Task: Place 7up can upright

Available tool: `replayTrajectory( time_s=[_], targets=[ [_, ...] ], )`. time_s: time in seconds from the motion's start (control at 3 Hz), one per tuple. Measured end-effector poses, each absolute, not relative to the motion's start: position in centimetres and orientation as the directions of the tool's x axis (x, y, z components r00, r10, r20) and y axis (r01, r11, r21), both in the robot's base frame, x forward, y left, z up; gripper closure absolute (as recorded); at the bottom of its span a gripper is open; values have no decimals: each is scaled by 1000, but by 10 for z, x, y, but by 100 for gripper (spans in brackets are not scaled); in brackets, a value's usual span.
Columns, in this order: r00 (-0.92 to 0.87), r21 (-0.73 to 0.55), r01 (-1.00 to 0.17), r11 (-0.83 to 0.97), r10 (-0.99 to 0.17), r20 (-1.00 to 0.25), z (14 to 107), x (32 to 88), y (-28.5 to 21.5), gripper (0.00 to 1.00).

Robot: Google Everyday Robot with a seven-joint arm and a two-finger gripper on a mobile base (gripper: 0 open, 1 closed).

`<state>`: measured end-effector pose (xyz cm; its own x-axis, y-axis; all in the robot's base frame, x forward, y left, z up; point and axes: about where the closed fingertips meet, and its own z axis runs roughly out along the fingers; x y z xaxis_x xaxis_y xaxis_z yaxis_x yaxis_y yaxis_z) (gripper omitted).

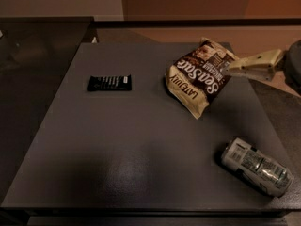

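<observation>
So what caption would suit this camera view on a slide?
7up can lying on its side at front right of the table; gripper beside the snack bag, black bar at left.

dim indoor room, perhaps an office snack corner, plain dark grey worktop (141,173) holding a snack bag (200,76), a black wrapped bar (109,83), a 7up can (256,166), tan wall (188,1) behind, gripper (233,69) at right edge by the bag

Cut off by the right edge, upper right of the frame: arm (295,66) behind the gripper (237,68), only a dark rounded shape. Too blurred to read: print on the 7up can (256,166), lower right. Too small to make out: label on the black wrapped bar (109,83), upper left.
</observation>
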<state>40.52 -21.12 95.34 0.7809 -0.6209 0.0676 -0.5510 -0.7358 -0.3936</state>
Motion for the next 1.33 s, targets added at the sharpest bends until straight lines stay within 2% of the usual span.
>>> replayTrajectory(
  time_s=[0.33, 0.67, 1.0, 1.33],
  targets=[
    [807, -371, -512, -775, -582, 101, 951, 403, -211, 0],
    [863, -314, -419, -852, -481, 153, 946, 398, -213, 0],
    [926, -247, -283, -927, -331, 180, 941, 389, -214, 0],
    [972, -150, -104, -983, -133, 195, 932, 373, -215, 0]
  ],
)
